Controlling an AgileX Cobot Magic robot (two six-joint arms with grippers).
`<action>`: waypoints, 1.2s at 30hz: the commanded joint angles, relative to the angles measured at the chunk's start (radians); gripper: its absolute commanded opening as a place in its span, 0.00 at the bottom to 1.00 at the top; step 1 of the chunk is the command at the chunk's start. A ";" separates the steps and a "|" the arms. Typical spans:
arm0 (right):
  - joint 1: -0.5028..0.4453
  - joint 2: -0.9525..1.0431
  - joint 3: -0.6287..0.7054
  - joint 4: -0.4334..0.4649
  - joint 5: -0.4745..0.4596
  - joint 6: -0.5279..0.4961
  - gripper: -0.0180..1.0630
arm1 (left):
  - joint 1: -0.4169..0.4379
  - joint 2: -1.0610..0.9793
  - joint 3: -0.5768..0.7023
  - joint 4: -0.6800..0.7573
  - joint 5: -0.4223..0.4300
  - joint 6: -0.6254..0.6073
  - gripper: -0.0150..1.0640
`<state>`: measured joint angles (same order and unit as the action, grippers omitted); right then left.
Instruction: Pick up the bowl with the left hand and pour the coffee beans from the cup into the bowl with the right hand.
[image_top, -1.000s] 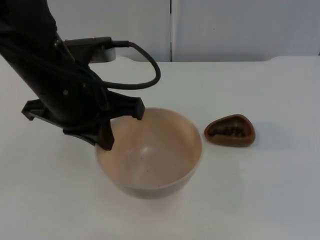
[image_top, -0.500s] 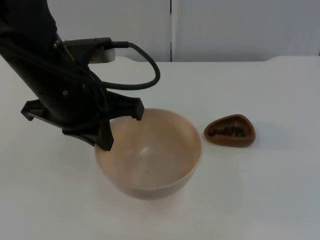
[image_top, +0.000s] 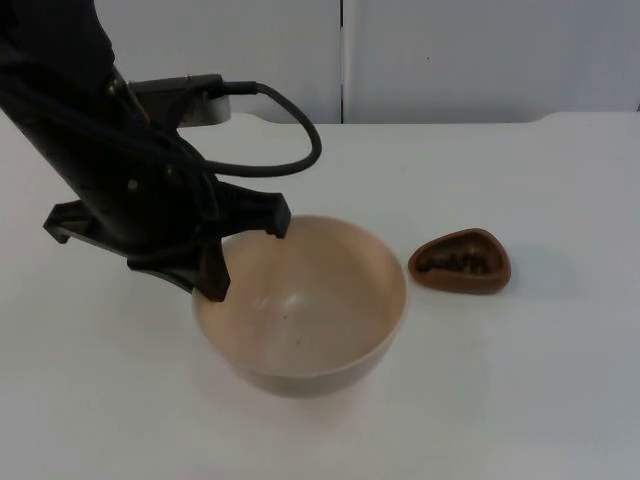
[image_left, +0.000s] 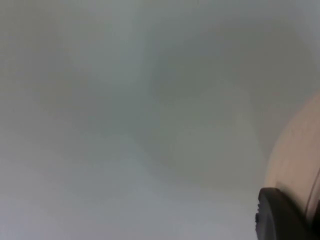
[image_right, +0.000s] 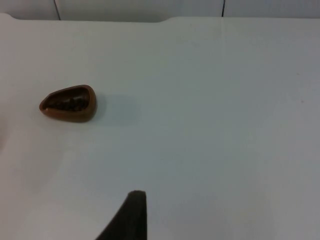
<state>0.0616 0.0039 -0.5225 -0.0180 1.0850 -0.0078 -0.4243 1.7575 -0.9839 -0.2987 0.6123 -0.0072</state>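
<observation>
Bowl (image_top: 300, 310), tan and empty, sits nearest on the white table (image_top: 520, 400). The left gripper (image_top: 245, 258) is at its rim, fingers nearly closed; no firm grip is evident. Risk: a shallow pinch on the curved rim could let the bowl slip or tip on lifting. Just beyond, to its right, the brown cup (image_top: 460, 262) holds coffee beans (image_top: 455, 264). The right arm waits; its finger spacing cannot be judged. A grey partition wall (image_top: 480, 60) closes the table.

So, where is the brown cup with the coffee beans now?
In the top view the cup stands on the white table, right of the bowl, apart from it.
</observation>
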 joint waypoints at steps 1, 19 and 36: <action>-0.008 -0.004 0.005 0.002 -0.011 -0.008 0.99 | -0.005 -0.014 -0.008 -0.020 0.010 -0.006 0.01; -0.008 0.440 -0.241 0.031 -0.214 -0.003 0.99 | -0.005 -0.014 -0.008 -0.040 0.028 -0.006 0.01; -0.008 1.039 -0.660 0.031 -0.149 -0.014 0.99 | -0.005 -0.014 -0.008 -0.040 0.028 -0.006 0.01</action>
<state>0.0616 0.9793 -1.1275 0.0078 0.9231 -0.0078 -0.4243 1.7575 -0.9839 -0.3248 0.6387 -0.0090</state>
